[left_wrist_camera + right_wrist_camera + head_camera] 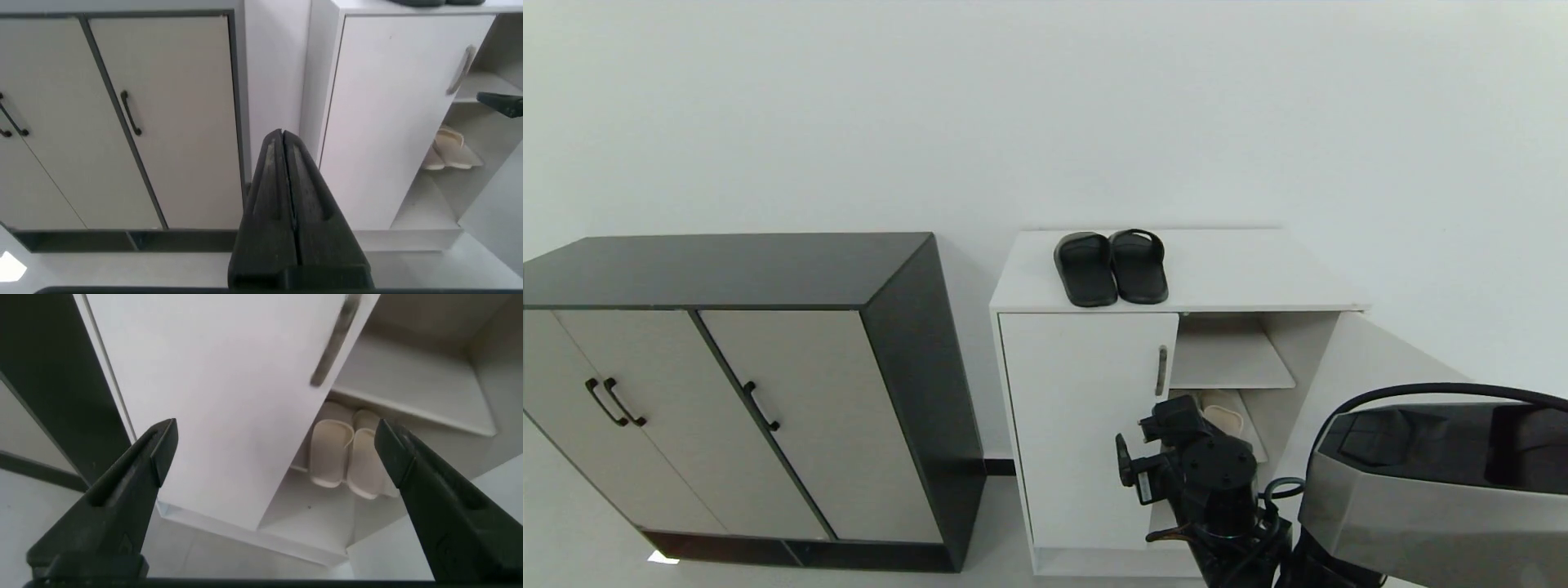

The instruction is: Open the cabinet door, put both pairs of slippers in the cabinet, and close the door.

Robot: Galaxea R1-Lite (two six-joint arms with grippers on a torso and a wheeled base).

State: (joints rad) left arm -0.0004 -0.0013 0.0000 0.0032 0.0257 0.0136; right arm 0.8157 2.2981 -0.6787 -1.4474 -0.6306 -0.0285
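At the far left stood a dark cabinet (727, 384) with pale doors, all shut, and it played no part in the job. The left gripper (286, 220) was held low in front of the gap between the two cabinets, its fingers pressed together on nothing. To the right was the white cabinet (1176, 282), its left door (1086, 425) shut and its right half standing open. The black slippers (1111, 267) lay side by side and touching on the cabinet's top, near its front edge, not yet put away. The beige slippers (347, 453) were already inside, on the lower shelf (1258, 445) just behind the edge of the shut door. The right gripper (275, 429) was in front of that door's handle (1161, 370), fingers spread wide and empty. The job looked about half done, and the risks lay with the black pair. Being two loose pieces, one could slip free if a gripper caught only the other, and either could be knocked off the front edge. Going in, a wide-spread gripper could catch on the shut door's edge or its handle, or shove the beige pair aside. If any slipper ended up poking past the shelf front, the door would jam against it and not close.
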